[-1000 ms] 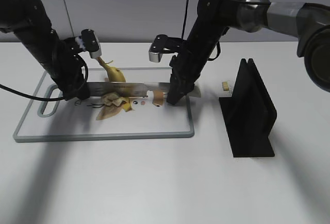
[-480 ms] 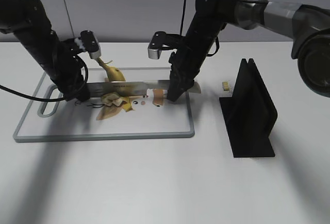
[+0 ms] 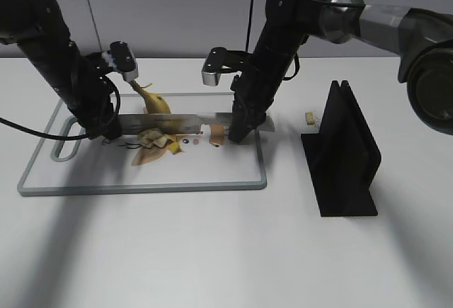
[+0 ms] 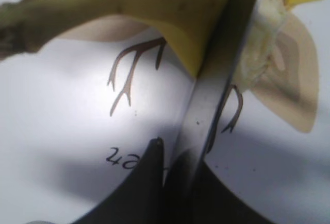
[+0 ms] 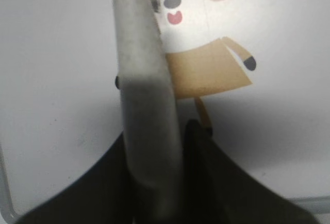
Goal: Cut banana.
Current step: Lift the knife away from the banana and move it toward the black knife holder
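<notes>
Yellow banana (image 3: 154,100) is lying on the white cutting board (image 3: 141,173) toward the table's (image 3: 212,251) far left side, stem pointing to the far edge, peel and flesh bits (image 3: 157,140) sitting just on the near side of the blade. Knife (image 3: 170,118) is lying across the board left to right, blade pressing into the banana in the left wrist view. Right pincer (image 3: 237,134) is clenching the knife handle at the board's right edge. Left pincer (image 3: 106,132) is sitting at the blade tip near the board's left handle slot; it's clamped. Black stand (image 3: 343,156) is standing at the right side, tiny crumb (image 3: 309,117) just beside it
</notes>
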